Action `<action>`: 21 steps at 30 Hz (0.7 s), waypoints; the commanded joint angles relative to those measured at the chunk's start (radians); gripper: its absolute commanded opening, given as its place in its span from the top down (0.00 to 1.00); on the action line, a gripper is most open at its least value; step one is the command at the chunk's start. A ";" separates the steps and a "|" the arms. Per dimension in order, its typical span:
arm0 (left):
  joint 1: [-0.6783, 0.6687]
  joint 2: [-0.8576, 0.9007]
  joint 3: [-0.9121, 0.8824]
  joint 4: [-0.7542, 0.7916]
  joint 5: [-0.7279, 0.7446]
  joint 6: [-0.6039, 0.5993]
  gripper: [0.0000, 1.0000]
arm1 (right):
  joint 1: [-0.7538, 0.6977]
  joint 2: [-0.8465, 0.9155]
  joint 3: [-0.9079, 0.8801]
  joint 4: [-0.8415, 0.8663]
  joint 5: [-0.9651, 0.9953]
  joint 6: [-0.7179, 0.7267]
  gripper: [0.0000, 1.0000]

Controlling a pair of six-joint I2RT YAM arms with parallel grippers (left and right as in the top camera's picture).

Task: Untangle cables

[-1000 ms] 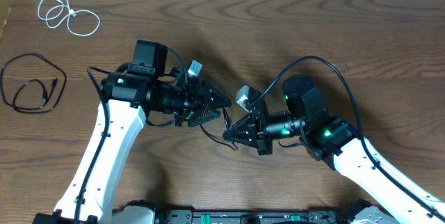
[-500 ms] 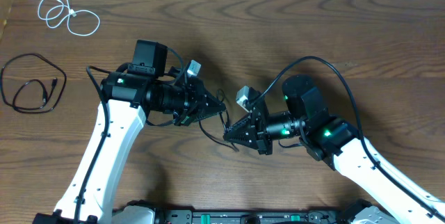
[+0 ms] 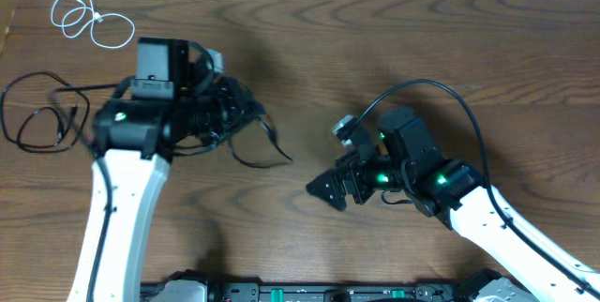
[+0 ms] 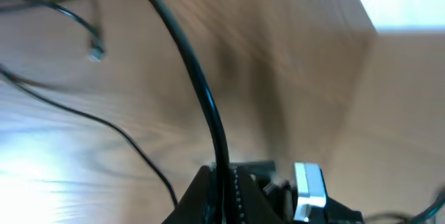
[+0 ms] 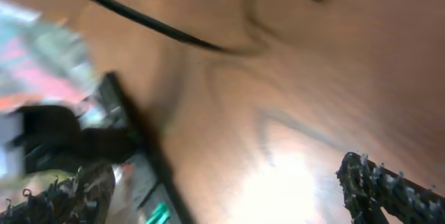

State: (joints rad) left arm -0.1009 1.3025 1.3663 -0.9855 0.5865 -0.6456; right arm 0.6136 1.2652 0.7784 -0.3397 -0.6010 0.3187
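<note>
jaws of the left gripper [image 4: 221,181] clamped on one black cable [image 4: 201,92]; right gripper [image 3: 323,188] spread wide, empty.
from the left gripper the cable trails rightward, its free end between the arms and nearer the right gripper; white cable [image 3: 89,16] and other black cable [image 3: 37,119] lie far left.

Both wrist feeds blurred.
My left gripper [image 4: 224,179] is cut off at the bottom edge; the thin black cable [image 4: 198,85] smears.
</note>
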 commanded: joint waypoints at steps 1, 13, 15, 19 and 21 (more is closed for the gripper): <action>0.005 -0.040 0.145 -0.023 -0.349 -0.037 0.93 | 0.013 -0.008 0.007 -0.009 0.175 0.079 0.01; 0.098 -0.008 0.248 0.213 -1.043 -0.260 0.93 | 0.016 -0.008 0.005 -0.050 0.184 0.092 0.01; 0.134 0.005 0.248 0.214 -1.075 -0.328 0.93 | 0.016 -0.008 0.003 -0.050 0.184 0.105 0.01; 0.246 0.067 0.248 0.213 -1.077 -0.359 0.93 | 0.016 0.021 -0.001 -0.050 0.216 0.107 0.01; 0.282 0.102 0.248 0.198 -1.073 -0.359 0.93 | 0.016 0.043 -0.003 -0.051 0.233 0.107 0.01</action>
State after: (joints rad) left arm 0.1249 1.3518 1.5986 -0.7761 -0.4305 -0.9592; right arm 0.6136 1.2739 0.7784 -0.3885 -0.4088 0.4118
